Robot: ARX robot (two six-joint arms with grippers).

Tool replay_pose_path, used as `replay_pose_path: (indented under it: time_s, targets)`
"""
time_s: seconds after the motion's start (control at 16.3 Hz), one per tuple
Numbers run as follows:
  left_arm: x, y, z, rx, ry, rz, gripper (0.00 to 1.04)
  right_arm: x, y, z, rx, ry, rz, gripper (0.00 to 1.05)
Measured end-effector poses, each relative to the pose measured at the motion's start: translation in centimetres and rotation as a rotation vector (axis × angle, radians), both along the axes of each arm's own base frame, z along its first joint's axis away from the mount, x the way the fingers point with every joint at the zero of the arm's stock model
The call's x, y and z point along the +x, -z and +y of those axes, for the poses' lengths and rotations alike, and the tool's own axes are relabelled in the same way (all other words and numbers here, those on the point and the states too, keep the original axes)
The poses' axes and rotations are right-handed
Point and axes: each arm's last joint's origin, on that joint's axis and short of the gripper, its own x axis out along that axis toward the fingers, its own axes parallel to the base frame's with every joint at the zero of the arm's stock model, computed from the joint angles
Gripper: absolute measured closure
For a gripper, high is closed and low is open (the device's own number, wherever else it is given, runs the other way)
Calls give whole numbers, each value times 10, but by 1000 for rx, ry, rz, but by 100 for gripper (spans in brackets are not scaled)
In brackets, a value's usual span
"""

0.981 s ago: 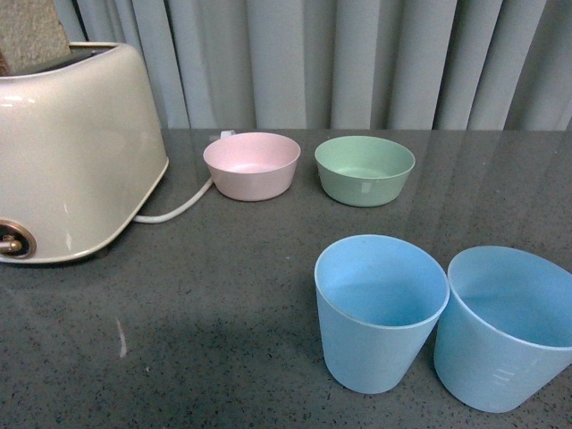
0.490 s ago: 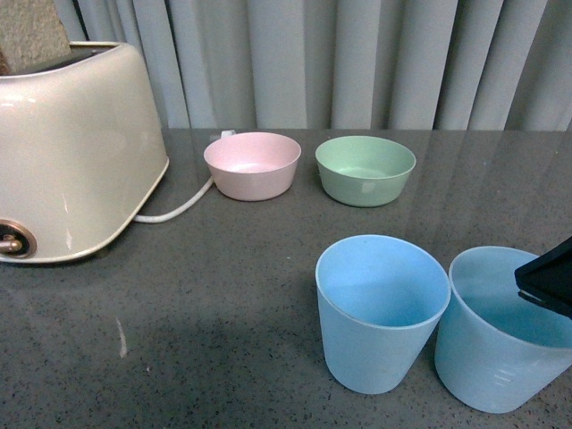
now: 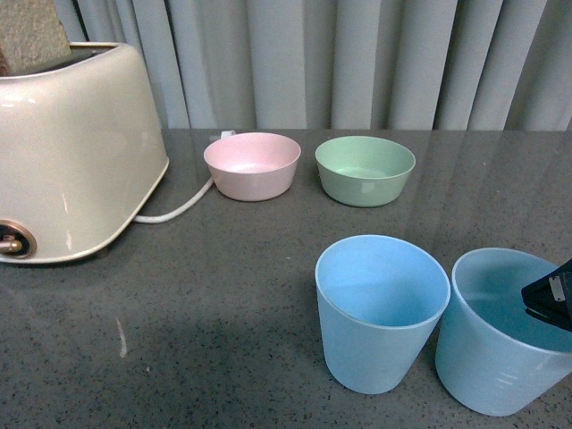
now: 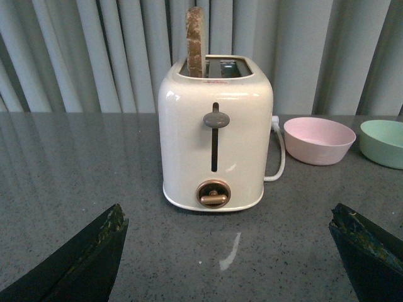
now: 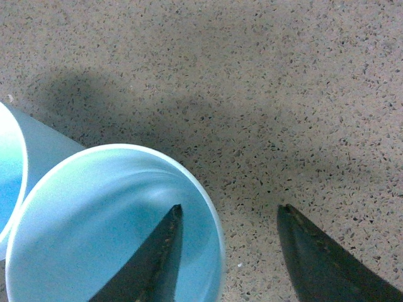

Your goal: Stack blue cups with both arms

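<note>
Right gripper has dropped a bit lower since half a second ago and now hangs at the mouth of the right-hand blue cup. Its wrist cam shows the jaws partly open and straddling the rim, one finger inside the cup and the other outside over the counter, not squeezing anything. The other blue cup stands upright just beside it at the front of the counter; whether they touch is hard to tell. Left gripper has its jaws spread wide with nothing between them, facing the cream toaster. Further back sit the pink bowl and green bowl.
</note>
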Motion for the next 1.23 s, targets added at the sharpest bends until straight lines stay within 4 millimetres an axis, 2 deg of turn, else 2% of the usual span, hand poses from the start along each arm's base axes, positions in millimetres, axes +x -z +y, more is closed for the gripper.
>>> replay_pose_path:
  time_s: [0.25,0.31,0.49,0.74,0.8,0.92,1.23]
  targets:
    - [0,0,0,0,0,0,7,1,-5,0,0,9,-5,97]
    - [0,0,0,0,0,0,7,1,-9,0,-1,15,-11,103]
    - [0,0,0,0,0,0,7,1,-28,-8,6,48,-63,103]
    - [0,0,0,0,0,0,7,1,-71,-12,21,66,-193,103]
    - [0,0,0,0,0,0,7,-1,-84,-9,34,49,-229,103]
    - [0,0,0,0,0,0,7,-6,-97,7,56,-23,-255,103]
    - [0,0,0,0,0,0,7,-15,-96,30,91,-125,-227,103]
